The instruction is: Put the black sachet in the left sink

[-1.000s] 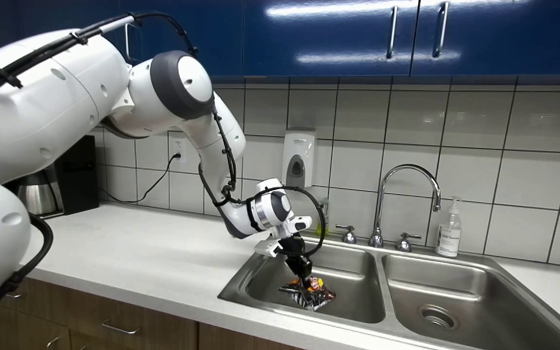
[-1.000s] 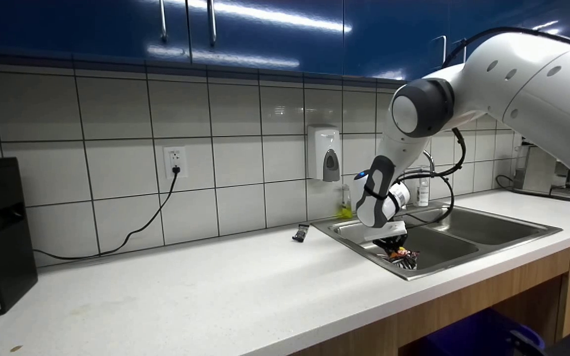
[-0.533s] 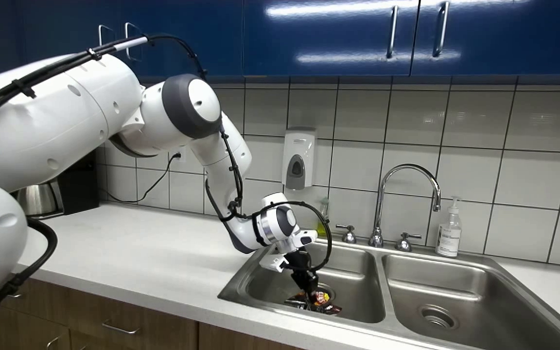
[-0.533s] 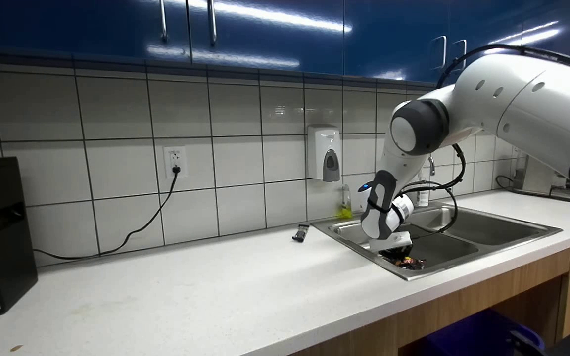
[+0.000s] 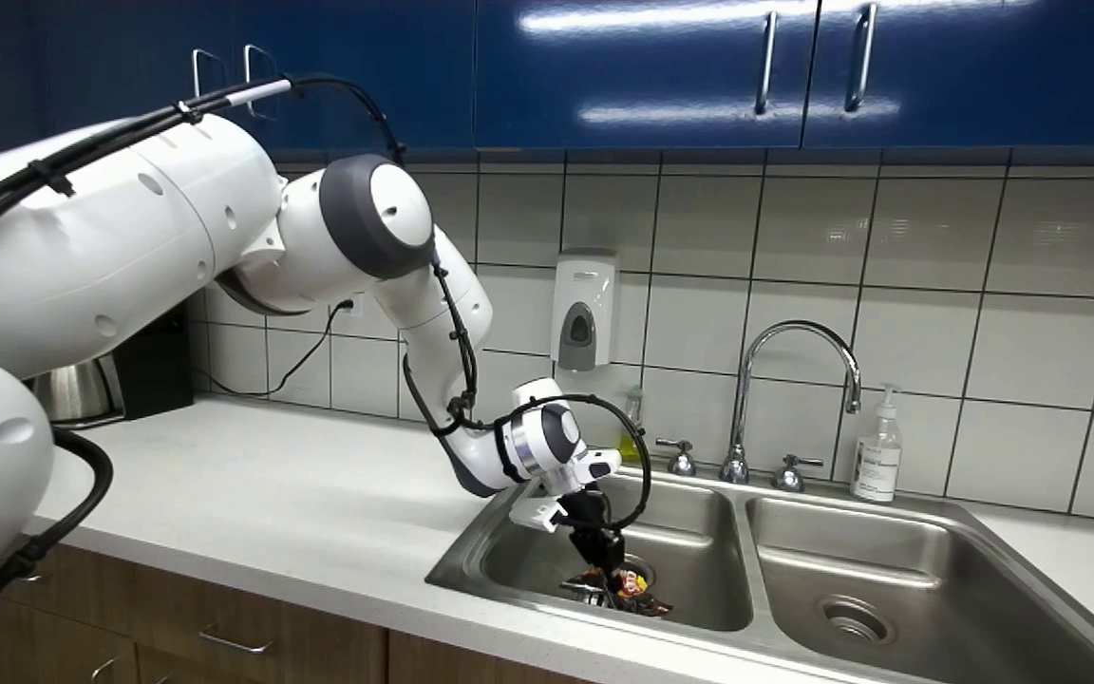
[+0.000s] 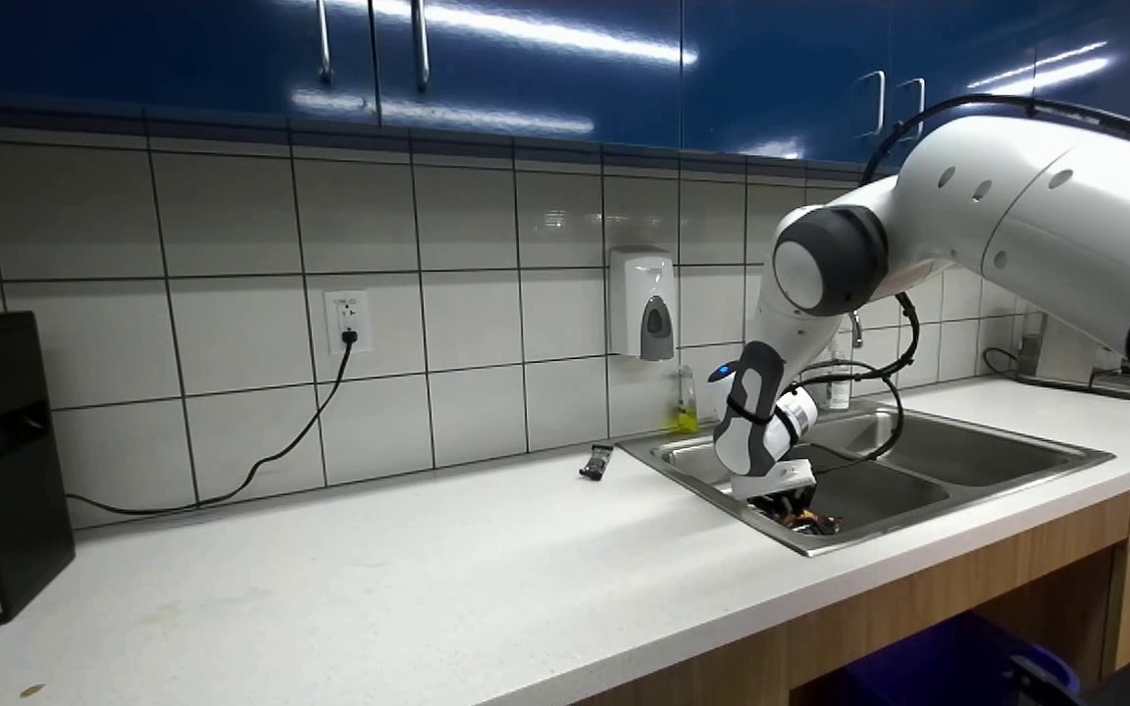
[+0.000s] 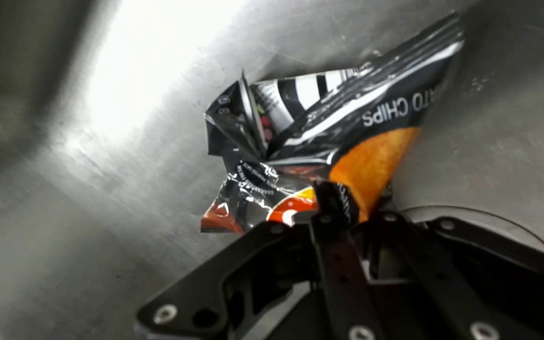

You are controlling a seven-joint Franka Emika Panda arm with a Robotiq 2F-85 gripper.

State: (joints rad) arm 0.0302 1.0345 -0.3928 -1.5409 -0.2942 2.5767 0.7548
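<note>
The black sachet (image 7: 376, 151), a crinkled dark packet with orange and red markings, is in the left sink (image 5: 704, 579), low over or on its floor. I cannot tell whether it bears on the metal. It shows in both exterior views (image 5: 642, 602) (image 6: 820, 525). My gripper (image 7: 354, 215) points down into this basin, its fingers close together but opening, with a fold of the sachet between them. In the exterior views the gripper (image 5: 612, 570) stands over the sachet, and its fingertips are partly hidden by it. Part of the round drain shows beside the sachet in the wrist view (image 7: 489, 219).
The right basin (image 5: 889, 551) lies past a steel divider (image 5: 758, 560). A faucet (image 5: 742, 408), handles, a pump bottle (image 5: 877, 451) and a green-yellow bottle (image 6: 686, 407) stand behind. A small dark packet (image 6: 596, 462) lies on the counter. A wall dispenser (image 6: 642, 304) hangs above.
Over the last second my gripper has moved down with the sachet, deeper into the left sink and slightly toward the divider. In the last half second it has hardly moved.
</note>
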